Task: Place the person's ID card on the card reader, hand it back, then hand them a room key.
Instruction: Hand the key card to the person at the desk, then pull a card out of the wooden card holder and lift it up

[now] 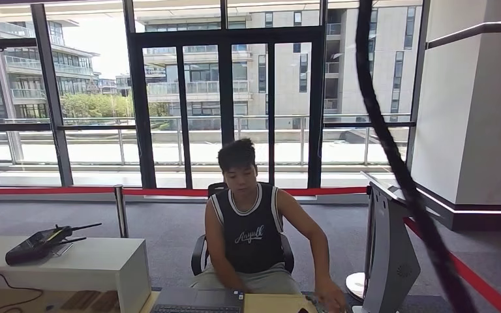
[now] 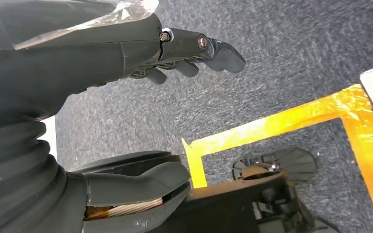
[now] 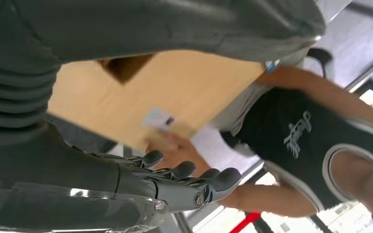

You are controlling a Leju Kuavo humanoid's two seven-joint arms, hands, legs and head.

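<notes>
Closest to the lens, the right hand [image 3: 175,182] hangs empty, its dark fingers [image 3: 213,180] stretched out and slightly apart above the light wooden desk [image 3: 194,85]. Just past those fingertips the person's hand [image 3: 175,148] rests on the desk edge, touching a pale ID card [image 3: 158,118] that lies flat on the wood; the card is blurred and its print cannot be read. The left hand [image 2: 141,111] is likewise empty, thumb and fingers spread wide over grey carpet [image 2: 281,53] marked with orange tape [image 2: 272,126]. From the head view, the person [image 1: 251,228] sits at six o'clock, one arm reaching toward five o'clock onto the desk. A white kiosk [image 1: 391,248] stands at four o'clock, a black router with antennas on a white counter [image 1: 98,267] at eight o'clock.
</notes>
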